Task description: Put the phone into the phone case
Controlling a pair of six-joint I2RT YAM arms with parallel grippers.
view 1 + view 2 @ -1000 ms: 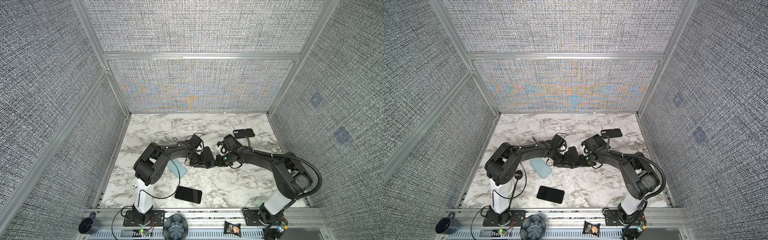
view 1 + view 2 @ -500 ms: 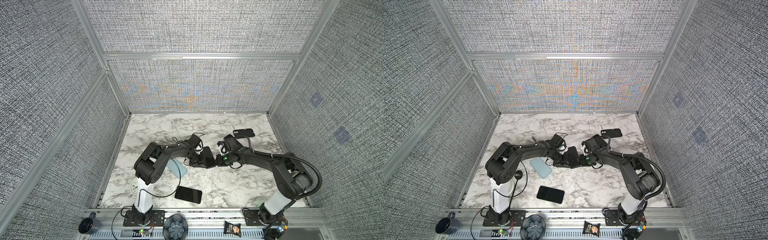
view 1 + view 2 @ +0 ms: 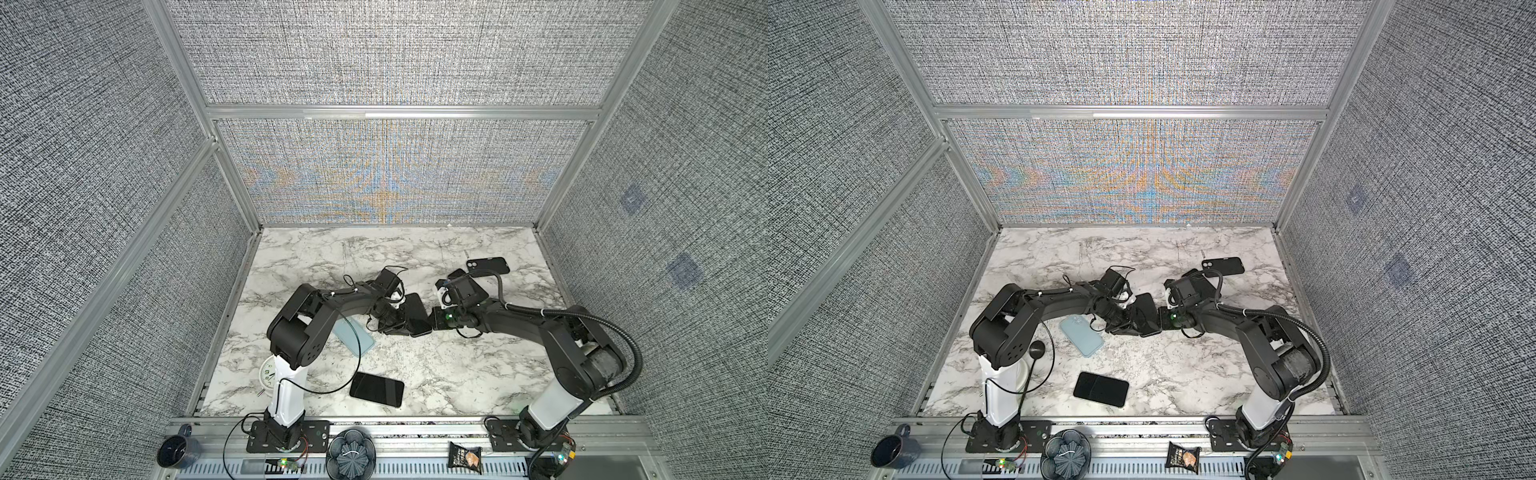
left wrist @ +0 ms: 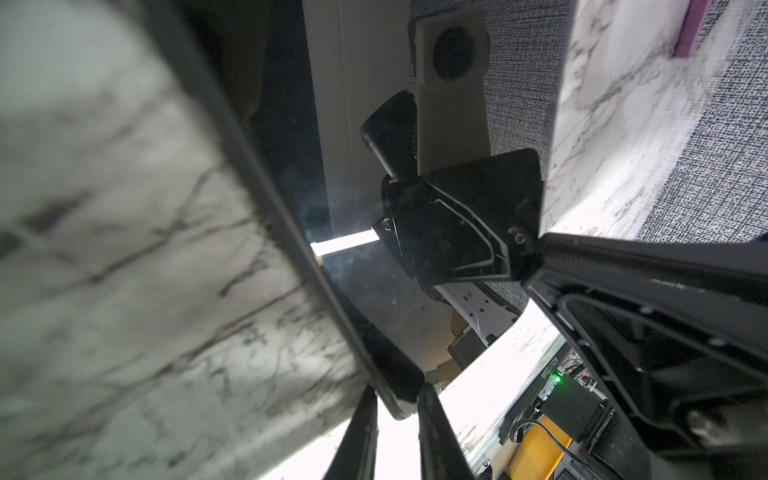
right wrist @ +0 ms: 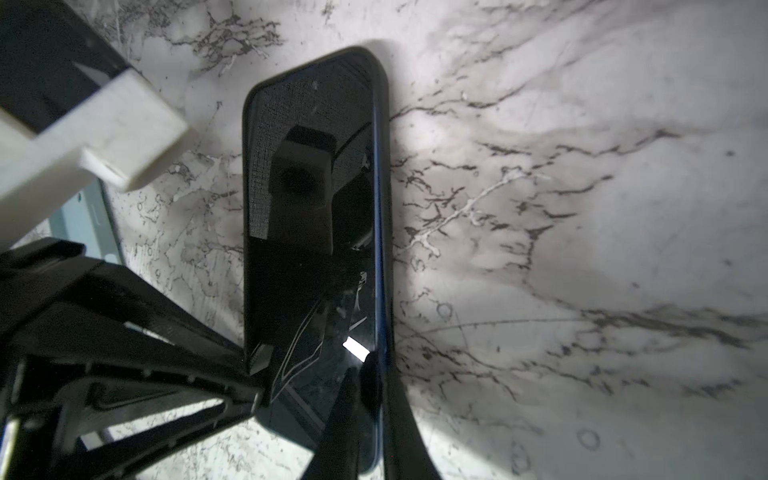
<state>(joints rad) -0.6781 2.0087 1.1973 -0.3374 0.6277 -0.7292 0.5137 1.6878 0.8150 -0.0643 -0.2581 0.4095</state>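
Edgewise — phone [image 5: 311,208] within right end effector [image 5: 376,374]

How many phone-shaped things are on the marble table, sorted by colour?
Black: 3 (black phone in the middle, black phone at the front, black case at the back)
Light blue: 1 (light blue case)
Total: 4
Not counted: dark shape beside the back case, which cannot be identified.

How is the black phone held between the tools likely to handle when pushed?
The black phone looks rigid: its edges run straight. It is mirror-glossy on top, so probably slippery. It is a flat slab, so it should slide rather than roll.
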